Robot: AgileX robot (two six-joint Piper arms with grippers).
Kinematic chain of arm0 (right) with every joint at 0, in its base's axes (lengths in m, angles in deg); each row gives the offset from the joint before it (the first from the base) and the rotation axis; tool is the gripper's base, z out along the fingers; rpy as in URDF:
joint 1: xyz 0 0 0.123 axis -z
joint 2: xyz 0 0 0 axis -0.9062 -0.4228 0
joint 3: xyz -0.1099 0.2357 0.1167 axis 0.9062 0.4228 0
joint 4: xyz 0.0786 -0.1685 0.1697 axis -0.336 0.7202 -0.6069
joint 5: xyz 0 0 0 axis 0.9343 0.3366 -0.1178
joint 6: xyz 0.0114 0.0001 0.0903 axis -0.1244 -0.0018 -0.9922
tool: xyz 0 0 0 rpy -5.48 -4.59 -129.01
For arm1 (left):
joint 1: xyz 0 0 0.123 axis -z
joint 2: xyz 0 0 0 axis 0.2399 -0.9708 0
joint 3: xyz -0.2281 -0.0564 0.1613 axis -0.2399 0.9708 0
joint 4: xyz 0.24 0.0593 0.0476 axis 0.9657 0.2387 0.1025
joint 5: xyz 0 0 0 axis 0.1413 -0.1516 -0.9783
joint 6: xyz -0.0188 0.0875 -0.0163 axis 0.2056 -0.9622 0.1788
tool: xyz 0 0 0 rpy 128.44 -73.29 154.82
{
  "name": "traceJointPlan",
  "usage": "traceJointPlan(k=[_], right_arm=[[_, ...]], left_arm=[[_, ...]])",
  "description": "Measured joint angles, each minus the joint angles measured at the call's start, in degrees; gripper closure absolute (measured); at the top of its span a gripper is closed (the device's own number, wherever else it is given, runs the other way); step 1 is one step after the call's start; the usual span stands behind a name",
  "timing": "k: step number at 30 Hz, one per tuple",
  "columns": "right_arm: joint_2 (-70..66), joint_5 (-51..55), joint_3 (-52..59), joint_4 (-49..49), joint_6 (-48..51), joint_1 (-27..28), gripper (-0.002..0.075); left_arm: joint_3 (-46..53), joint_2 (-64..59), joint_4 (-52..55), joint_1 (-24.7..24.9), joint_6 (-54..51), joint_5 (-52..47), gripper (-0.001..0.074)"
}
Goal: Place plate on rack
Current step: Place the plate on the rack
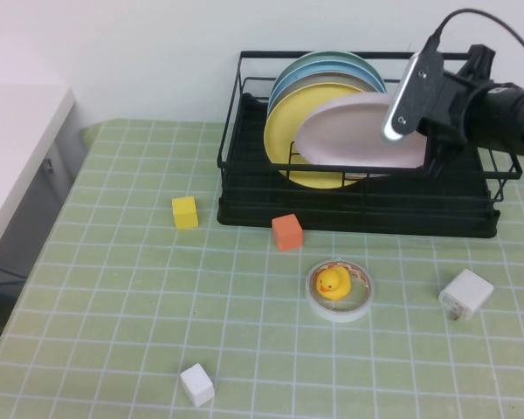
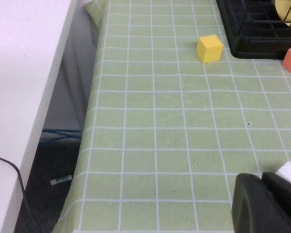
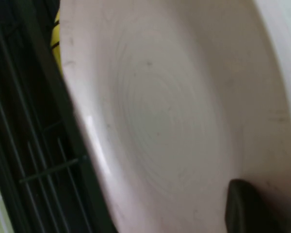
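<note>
Right gripper (image 1: 424, 131) pinching plate (image 1: 349, 131) over rack (image 1: 358, 214), yellow plate (image 1: 284, 131) behind; orange cube (image 1: 287, 232) near. Left gripper (image 2: 262, 204) low, near-left; fingers: cannot tell.

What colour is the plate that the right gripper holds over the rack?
Pale pink, almost white. The plate shows best in the high view, over the rack.
</note>
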Motion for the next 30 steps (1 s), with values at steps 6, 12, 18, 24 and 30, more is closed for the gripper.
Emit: traceJointPlan(k=[6,12,18,24,30], right_arm=[[-0.91,-0.92,0.0,0.0,0.35,-0.02,0.0629],[-1.0,-1.69,-2.56,0.0,0.44,-1.1,0.0629],[-1.1,-5.74,-7.69,-0.13,0.31,-3.74,0.063],[-3.61,-5.39,-8.41,-3.16,0.31,-4.53,0.063],[-4.89,-4.66,-8.41,-5.48,0.31,-4.53,0.063]], left_arm=[[0.0,0.0,0.03,0.0,0.08,0.0,0.0736],[0.0,0.0,0.37,0.0,0.08,0.0,0.0736],[0.09,0.0,0.73,0.0,0.08,0.0,0.0736],[0.09,0.0,0.96,0.0,0.08,0.0,0.0736],[0.09,0.0,0.96,0.0,0.08,0.0,0.0736]])
